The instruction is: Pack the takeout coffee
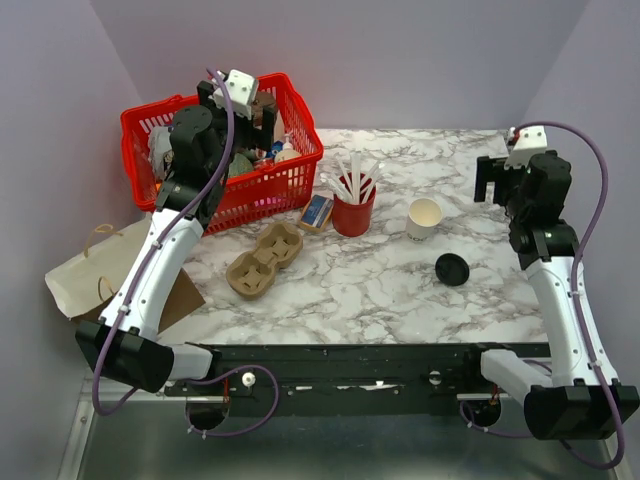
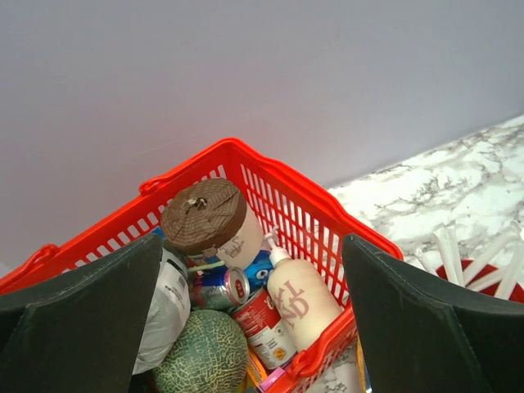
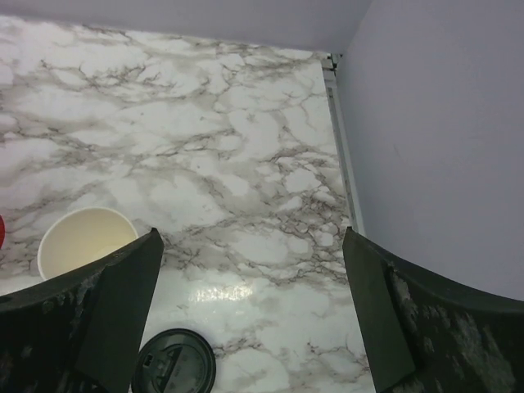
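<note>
The takeout coffee stands in two parts on the marble table: a cream-white paper cup [image 1: 424, 218], open-topped and upright, and its round black lid [image 1: 452, 269] lying flat just to its near right. The right wrist view shows the cup [image 3: 86, 241] at the lower left and the lid [image 3: 173, 362] at the bottom edge. My right gripper [image 1: 492, 180] hangs open above the table's right side, beyond and to the right of the cup, nothing between its fingers [image 3: 251, 246]. My left gripper [image 1: 240, 110] is open and empty above the red basket [image 1: 270, 180].
The basket [image 2: 278, 176] holds a brown-topped tub [image 2: 205, 217], a melon [image 2: 201, 356], a lotion bottle [image 2: 299, 303] and cans. A red cup with white cutlery [image 1: 353, 210], a blue packet [image 1: 316, 212], a cardboard cup carrier [image 1: 264, 260] and a brown paper bag [image 1: 110, 270] lie left of the cup.
</note>
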{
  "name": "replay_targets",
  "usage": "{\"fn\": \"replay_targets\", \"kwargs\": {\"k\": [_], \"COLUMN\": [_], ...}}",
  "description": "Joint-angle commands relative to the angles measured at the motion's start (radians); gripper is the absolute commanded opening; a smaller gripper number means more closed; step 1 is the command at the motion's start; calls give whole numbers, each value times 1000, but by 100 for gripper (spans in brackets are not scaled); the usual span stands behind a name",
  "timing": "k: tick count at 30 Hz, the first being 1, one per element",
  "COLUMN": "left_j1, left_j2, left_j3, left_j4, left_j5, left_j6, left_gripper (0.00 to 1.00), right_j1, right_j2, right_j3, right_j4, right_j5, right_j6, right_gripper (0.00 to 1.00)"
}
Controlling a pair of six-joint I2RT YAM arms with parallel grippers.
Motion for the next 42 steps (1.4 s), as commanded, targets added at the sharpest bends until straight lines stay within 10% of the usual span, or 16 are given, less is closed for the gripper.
{"fn": "replay_targets", "kwargs": {"k": [1, 11, 27, 42], "left_j1": [-4, -45, -78, -78], "left_j2": [7, -27, -157, -187], "left_j3": [40, 39, -104, -141], "left_j4": [-61, -255, -385, -409], "left_j5": [169, 496, 512, 496], "left_j6": [51, 172, 332, 352], "left_gripper": [99, 99, 99, 99], "right_j1": [2, 2, 120, 200], "right_j2": [57, 80, 379, 620], "right_j3": [97, 184, 206, 240], "right_j4": [-13, -131, -272, -346], "right_j5": [-35, -538, -516, -491], "right_j6": [-49, -283, -595, -567], "right_gripper": [100, 100, 81, 63]}}
